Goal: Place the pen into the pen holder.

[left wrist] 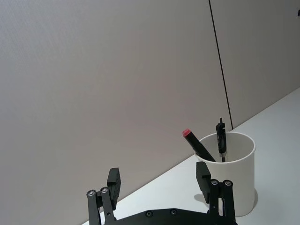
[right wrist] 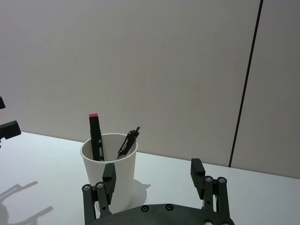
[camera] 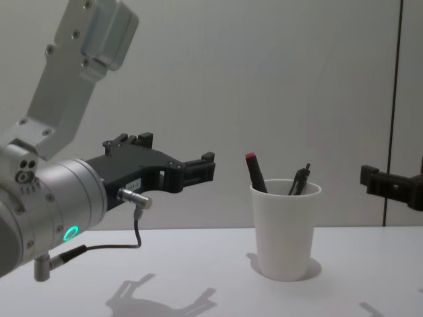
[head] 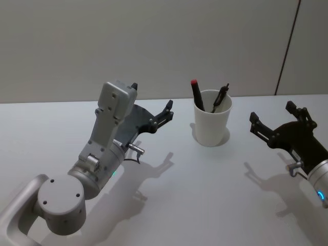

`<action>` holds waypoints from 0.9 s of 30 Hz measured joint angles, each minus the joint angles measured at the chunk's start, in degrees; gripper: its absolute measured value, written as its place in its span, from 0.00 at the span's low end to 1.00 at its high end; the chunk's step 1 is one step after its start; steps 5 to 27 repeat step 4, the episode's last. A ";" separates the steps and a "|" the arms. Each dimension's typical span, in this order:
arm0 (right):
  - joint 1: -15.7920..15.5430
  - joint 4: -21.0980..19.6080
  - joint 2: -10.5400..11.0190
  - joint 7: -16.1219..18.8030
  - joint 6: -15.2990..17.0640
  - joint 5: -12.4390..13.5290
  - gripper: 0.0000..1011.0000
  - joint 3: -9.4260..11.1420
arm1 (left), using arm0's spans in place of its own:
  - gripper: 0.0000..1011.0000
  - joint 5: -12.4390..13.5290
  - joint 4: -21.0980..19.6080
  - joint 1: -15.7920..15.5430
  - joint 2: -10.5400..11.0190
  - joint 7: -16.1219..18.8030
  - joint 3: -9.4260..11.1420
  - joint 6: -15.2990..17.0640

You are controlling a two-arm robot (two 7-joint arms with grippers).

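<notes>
Upper centre of the head view, the pen holder [head: 212,124] stands on my bench [head: 205,195], two pens [head: 197,94] in it; my left pincer [head: 151,116] left, right pincer [head: 279,122] right.

Plain white table [head: 179,205], matte, soft shadows cast on it. Behind it a flat grey-beige wall [head: 128,46], bare, meeting the table's far edge. Thin dark vertical seam [head: 287,46] splits the wall panels on the right. Even indoor light.
</notes>
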 joint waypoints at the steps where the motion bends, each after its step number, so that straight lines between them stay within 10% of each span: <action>1: 0.00 0.00 0.00 0.00 0.00 0.00 0.99 0.00 | 0.99 0.00 0.00 0.00 0.00 0.00 0.00 0.00; 27: 0.00 0.00 0.00 0.00 0.00 0.00 0.99 0.00 | 0.99 0.00 0.00 0.00 0.00 0.00 0.00 0.00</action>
